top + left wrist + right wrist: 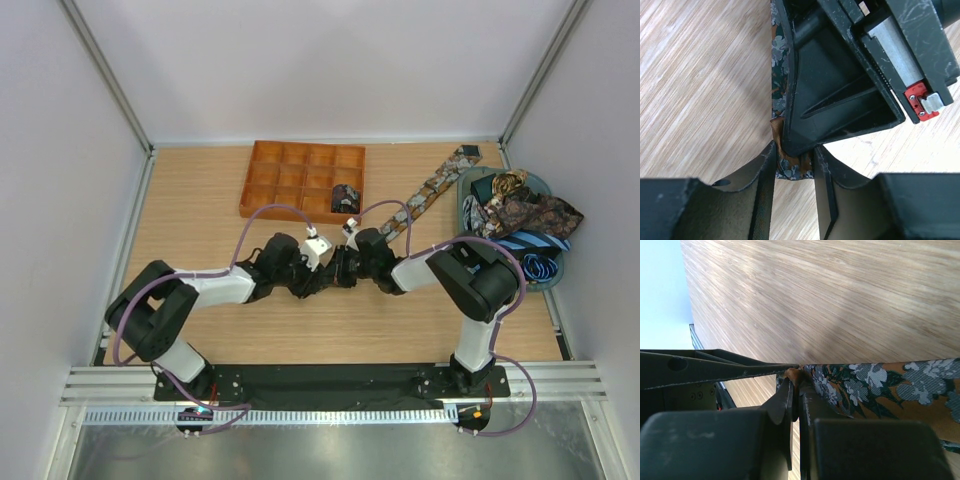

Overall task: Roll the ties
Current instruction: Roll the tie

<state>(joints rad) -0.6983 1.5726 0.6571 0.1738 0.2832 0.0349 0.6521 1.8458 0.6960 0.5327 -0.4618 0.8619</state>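
One rolled tie [346,195] sits in the tray [256,182], a heap [525,212] waits in the basket [555,268], and the paisley tie [430,188] lies stretched on the table [200,210], its end clamped by the right gripper [796,385] and hugged by the half-closed left gripper [795,160], so I'd say barely begun.

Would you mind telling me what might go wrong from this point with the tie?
1. The right gripper pinches only the very tip of the tie; it may slip out once rolling starts.
2. The left gripper sits tip to tip with the right one, so the fingers could collide.
3. The long tail passes close to the basket and might snag there.
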